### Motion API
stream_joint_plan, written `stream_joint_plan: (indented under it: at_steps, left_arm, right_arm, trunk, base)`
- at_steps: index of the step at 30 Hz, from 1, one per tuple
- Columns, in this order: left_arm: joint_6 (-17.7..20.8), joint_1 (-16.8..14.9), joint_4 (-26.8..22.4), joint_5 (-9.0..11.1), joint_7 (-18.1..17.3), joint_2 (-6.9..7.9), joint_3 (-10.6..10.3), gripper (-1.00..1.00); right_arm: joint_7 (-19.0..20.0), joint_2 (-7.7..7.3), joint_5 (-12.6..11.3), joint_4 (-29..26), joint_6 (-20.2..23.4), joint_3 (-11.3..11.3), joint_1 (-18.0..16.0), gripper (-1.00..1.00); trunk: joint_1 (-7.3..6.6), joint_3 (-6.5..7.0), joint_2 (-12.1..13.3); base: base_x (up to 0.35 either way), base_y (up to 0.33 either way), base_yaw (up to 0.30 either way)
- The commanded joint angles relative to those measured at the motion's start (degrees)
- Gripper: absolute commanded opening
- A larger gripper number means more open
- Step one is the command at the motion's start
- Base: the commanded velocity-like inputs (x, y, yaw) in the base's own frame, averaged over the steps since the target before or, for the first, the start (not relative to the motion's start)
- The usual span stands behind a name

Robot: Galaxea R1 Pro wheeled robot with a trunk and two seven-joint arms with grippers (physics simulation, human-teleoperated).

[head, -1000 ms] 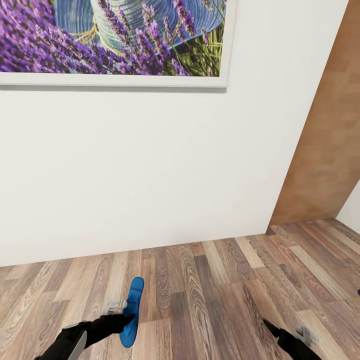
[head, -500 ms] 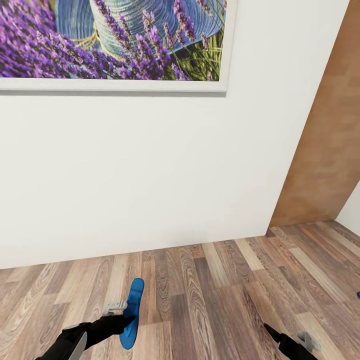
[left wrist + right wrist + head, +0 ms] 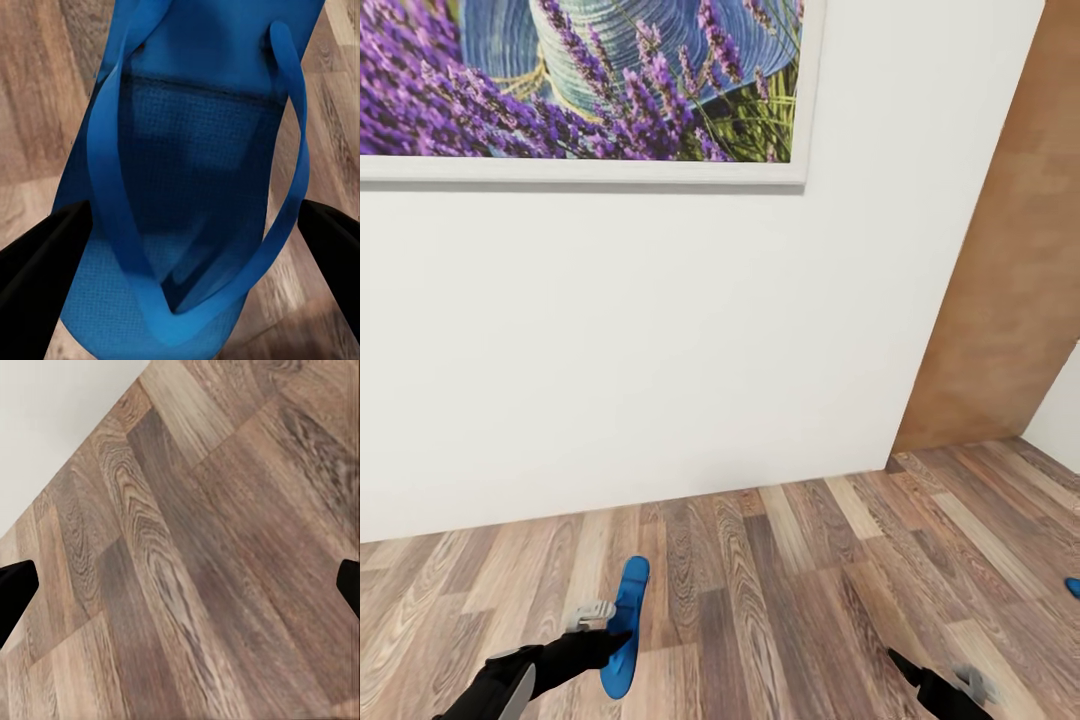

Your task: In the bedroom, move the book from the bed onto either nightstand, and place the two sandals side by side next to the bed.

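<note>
Head view shows one bright blue flip-flop sandal with thong straps (image 3: 624, 627) carried low at about 7 o'clock in the frame, gripped at its side by the left tool (image 3: 603, 630), whose black arm reaches in from the bottom edge. From the left wrist view the same sandal (image 3: 191, 187) spans the space between the two dark fingers (image 3: 41, 270), strap side toward the camera, its mesh-textured footbed and looping straps plain to see; the left tool is closed on it, and the sandal looks thin and flexible, so a firm hold near its edge seems wise. A small blue sliver (image 3: 1073, 587) at 4 o'clock on the wood-plank floor (image 3: 780, 590) may be the second sandal, though too little shows to be sure. The right tool (image 3: 945, 685) hangs at 5 o'clock; in the right wrist view its black fingertips (image 3: 16, 592) sit far apart at the frame's sides with bare planks between them, so it is wide and empty. Beyond stand a white wall (image 3: 660, 340), a white-framed lavender picture (image 3: 580, 80) at 11 o'clock and a tan wall panel (image 3: 1010, 270) at 3 o'clock. My judgement: the sandal step is in hand, with the robot in transit; the next move calls for turning toward the bed and setting this sandal down beside it.
</note>
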Motion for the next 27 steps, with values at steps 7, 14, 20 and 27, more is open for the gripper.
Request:
stream_joint_plan:
  at_steps: [7,14,20,27]
  left_arm:
    - [0.6,0.0,0.7,0.4,-0.2,-0.07,0.2,-1.0]
    - [0.0,0.0,1.5,0.4,-0.2,-0.07,0.2,-1.0]
    - [-1.3,0.0,1.6,0.5,-0.2,-0.07,0.2,-1.0]
    - [-1.5,0.0,1.6,0.5,-0.2,-0.15,0.1,-1.0]
  right_arm:
    - [0.3,0.02,-0.5,0.0,0.5,-0.1,0.0,1.0]
    - [0.3,0.03,-0.5,0.0,0.5,-0.1,0.0,1.0]
    - [0.3,0.03,-0.5,0.0,0.5,-0.1,0.0,1.0]
    - [0.4,0.03,-0.5,0.0,0.5,-0.1,0.0,1.0]
  trunk:
    - [-0.01,0.12,0.0]
    - [-0.01,0.25,0.0]
    - [-0.01,0.26,0.0]
    - [-0.01,0.27,0.0]
  base:
    - [0.0,0.0,-0.26]
    - [0.0,0.0,-0.263]
    - [0.0,0.0,-0.146]
    - [0.0,0.0,-0.124]
